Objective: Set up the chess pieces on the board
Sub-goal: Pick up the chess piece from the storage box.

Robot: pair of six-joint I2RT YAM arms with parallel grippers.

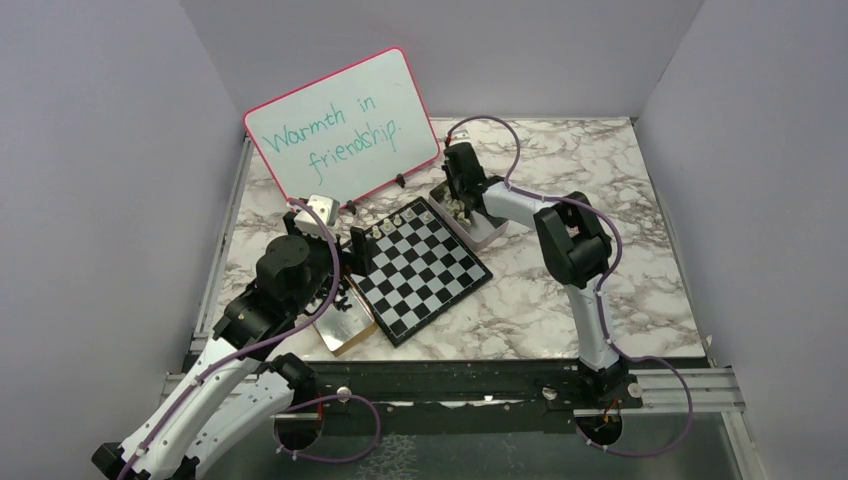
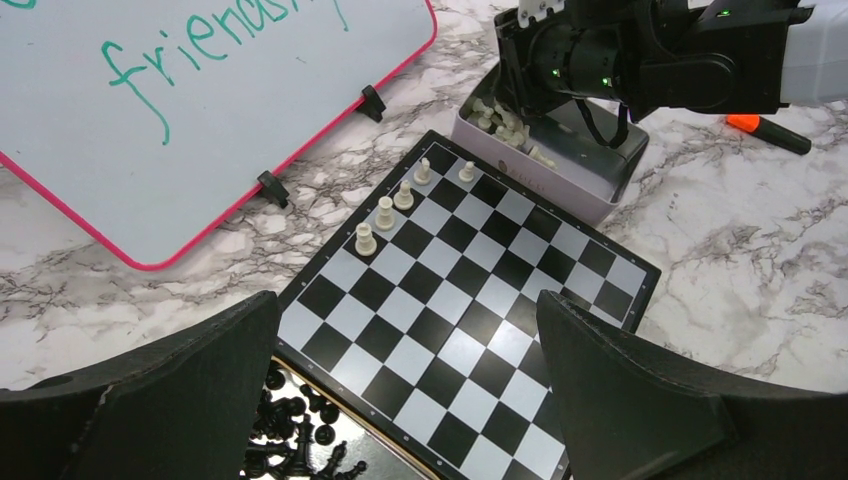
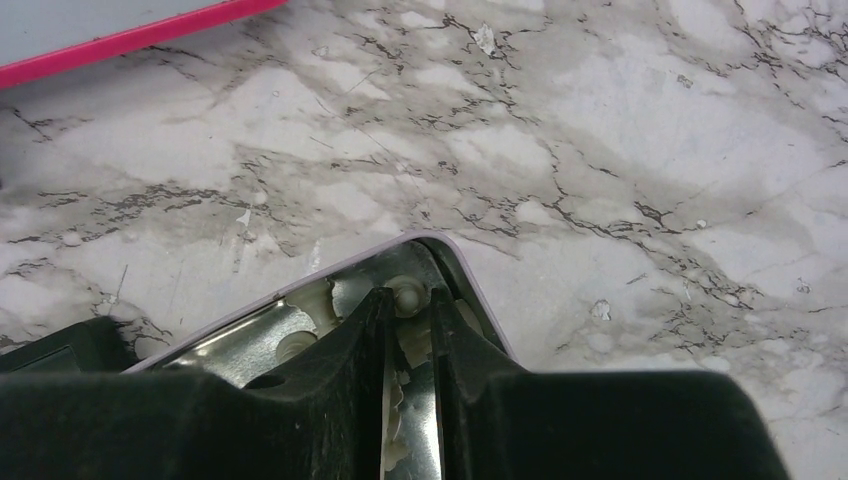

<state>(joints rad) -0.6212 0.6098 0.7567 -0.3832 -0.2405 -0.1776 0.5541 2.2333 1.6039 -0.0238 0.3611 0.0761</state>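
The chequered board (image 1: 425, 270) lies mid-table; it also shows in the left wrist view (image 2: 470, 310). Several cream-white pieces (image 2: 385, 212) stand along its far left edge. My left gripper (image 2: 405, 305) is open and empty, hovering over the board's near left corner. Black pieces (image 2: 290, 420) lie heaped in a shiny tin (image 1: 345, 322) beside that corner. My right gripper (image 3: 408, 302) is down in a pale tin (image 3: 300, 282) of white pieces at the board's far corner. Its jaws are nearly together, closing on a white piece (image 3: 408, 294) between the tips.
A pink-rimmed whiteboard (image 1: 340, 125) stands propped at the back left, its feet close to the board. An orange marker (image 2: 765, 130) lies on the marble to the right of the pale tin (image 2: 585, 195). Grey walls close off the left, right and back.
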